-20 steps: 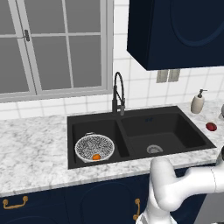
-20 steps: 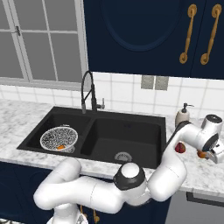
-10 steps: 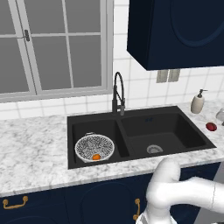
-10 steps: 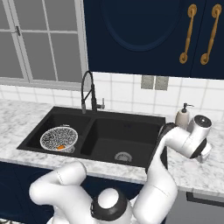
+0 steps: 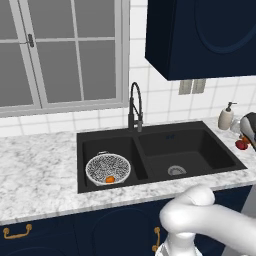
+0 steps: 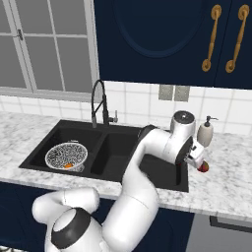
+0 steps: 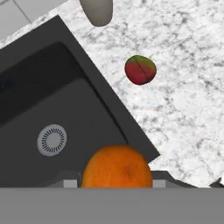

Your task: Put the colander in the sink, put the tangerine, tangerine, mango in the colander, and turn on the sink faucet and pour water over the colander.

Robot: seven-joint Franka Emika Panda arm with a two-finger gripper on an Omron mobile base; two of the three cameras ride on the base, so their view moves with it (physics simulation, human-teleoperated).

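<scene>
The colander (image 5: 108, 169) sits in the left basin of the sink (image 5: 195, 131), with one tangerine (image 5: 109, 179) already inside it. The hand (image 6: 196, 156) is over the desk (image 6: 231, 177) at the sink's right edge, and in the hand view a second tangerine (image 7: 117, 167) sits right between the fingers, so I judge it gripped and lifted. The mango (image 7: 140, 70) lies on the desk just beside the sink's right rim, near the soap bottle (image 6: 205, 132). Left to do: carry this tangerine to the colander, fetch the mango, then turn on the faucet (image 5: 135, 106), which is dry.

The hand view shows the held fruit and the right basin's drain (image 7: 52, 140); the base views show the colander and its contents.
</scene>
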